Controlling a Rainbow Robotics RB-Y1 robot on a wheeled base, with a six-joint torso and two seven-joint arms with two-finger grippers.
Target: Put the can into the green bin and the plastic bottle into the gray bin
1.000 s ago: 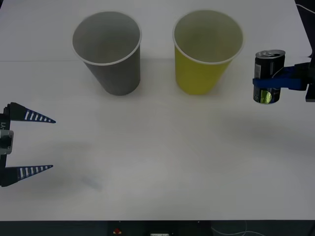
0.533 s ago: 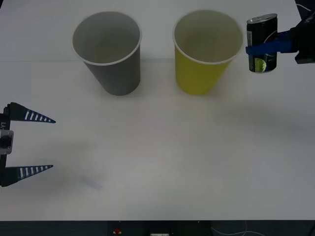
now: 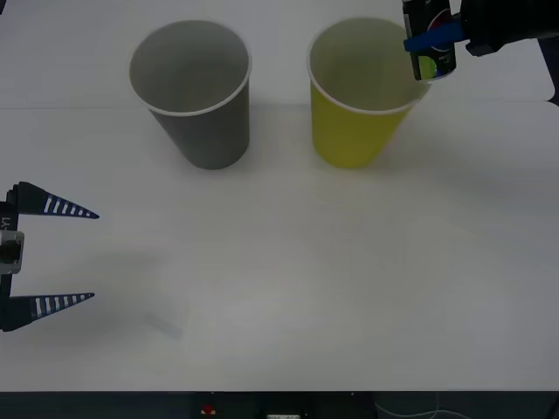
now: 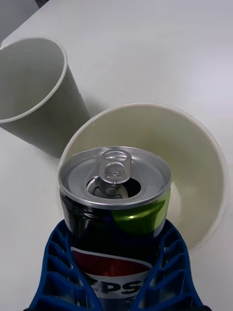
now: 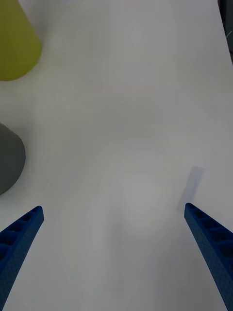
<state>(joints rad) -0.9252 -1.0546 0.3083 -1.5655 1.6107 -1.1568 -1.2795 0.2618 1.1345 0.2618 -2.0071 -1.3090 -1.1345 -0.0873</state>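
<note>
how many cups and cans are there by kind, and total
cups: 2, the gray bin and the green bin
cans: 1, the can held in the right gripper over the green bin's rim
total: 3
The left gripper waits open at the table's left edge.

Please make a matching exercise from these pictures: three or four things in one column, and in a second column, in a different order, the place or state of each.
1. can
2. gray bin
3. green bin
4. left gripper

A. open, above the near left of the table
B. stands upright, nothing visible inside
C. held by the right gripper
D. right under the held thing

Pairs: 1-C, 2-B, 3-D, 4-A
</note>
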